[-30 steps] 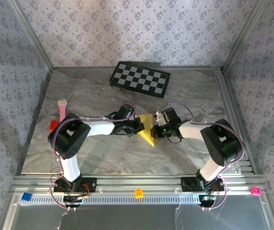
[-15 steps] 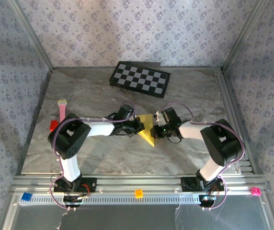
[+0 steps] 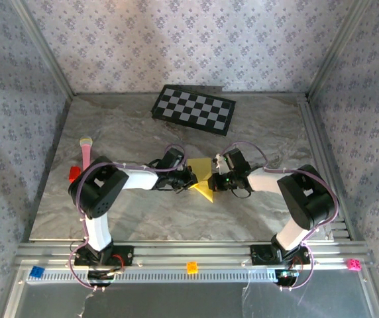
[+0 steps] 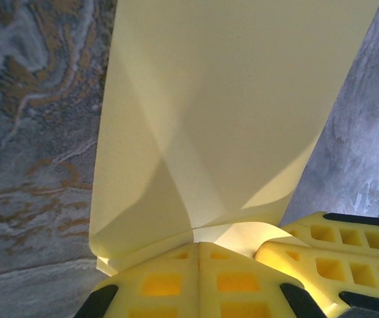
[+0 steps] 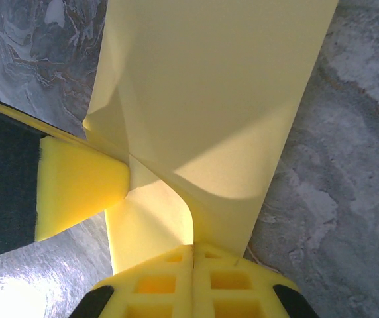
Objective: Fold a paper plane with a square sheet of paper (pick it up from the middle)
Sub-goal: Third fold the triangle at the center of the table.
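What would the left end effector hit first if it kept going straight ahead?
Probably the right end effector, facing it across the square sheet of paper both pinch; depth is unclear.

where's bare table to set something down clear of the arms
Free: near strip between arm bases and the yellow paper; far-right corner beside the checkerboard. Crowded: mid-table, where left claw and right claw pinch it; pink stick and red block sit at left.
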Controlling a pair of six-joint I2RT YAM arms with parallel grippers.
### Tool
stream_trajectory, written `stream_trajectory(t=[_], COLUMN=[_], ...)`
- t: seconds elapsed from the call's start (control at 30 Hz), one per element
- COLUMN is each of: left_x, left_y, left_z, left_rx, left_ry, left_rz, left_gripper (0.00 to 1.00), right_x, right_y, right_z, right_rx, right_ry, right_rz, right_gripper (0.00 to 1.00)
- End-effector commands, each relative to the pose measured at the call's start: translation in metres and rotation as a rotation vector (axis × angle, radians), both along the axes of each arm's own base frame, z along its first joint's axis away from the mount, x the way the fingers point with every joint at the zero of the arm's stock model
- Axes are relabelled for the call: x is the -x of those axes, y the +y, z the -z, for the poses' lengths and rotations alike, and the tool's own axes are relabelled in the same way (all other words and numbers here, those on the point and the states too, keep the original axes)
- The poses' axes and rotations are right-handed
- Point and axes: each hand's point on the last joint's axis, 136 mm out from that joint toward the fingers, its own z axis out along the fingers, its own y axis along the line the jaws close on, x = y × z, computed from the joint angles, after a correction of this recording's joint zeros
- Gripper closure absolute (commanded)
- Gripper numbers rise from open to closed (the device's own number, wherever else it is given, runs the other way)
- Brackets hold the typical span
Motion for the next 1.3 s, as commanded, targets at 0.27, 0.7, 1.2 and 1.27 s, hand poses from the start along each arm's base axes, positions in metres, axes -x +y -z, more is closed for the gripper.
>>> stream_trajectory(t=[0.27, 0.7, 1.2, 1.27], left_x=[0.008, 0.008, 0.008, 0.008], left_y=[0.018, 0.017, 0.014, 0.015], left_z=[0.023, 0.020, 0.020, 0.020], left_rx=[-0.093, -0.090, -0.078, -0.079], left_ry=[0.016, 0.005, 0.007, 0.008], left_rz=[0.000, 0.007, 0.012, 0.011], left_gripper=[1.00, 1.00, 1.00, 1.00], right_x=[-0.005, 0.039, 0.033, 0.034], right_y=[-0.007, 0.021, 0.033, 0.033], right_z=[-0.038, -0.060, -0.024, -0.021], right_rx=[-0.020, -0.133, 0.054, 0.074], right_ry=[-0.018, 0.115, 0.144, 0.152], right_rz=[0.071, -0.056, -0.031, -0.033], right_gripper=[0.67, 0.81, 0.99, 0.99])
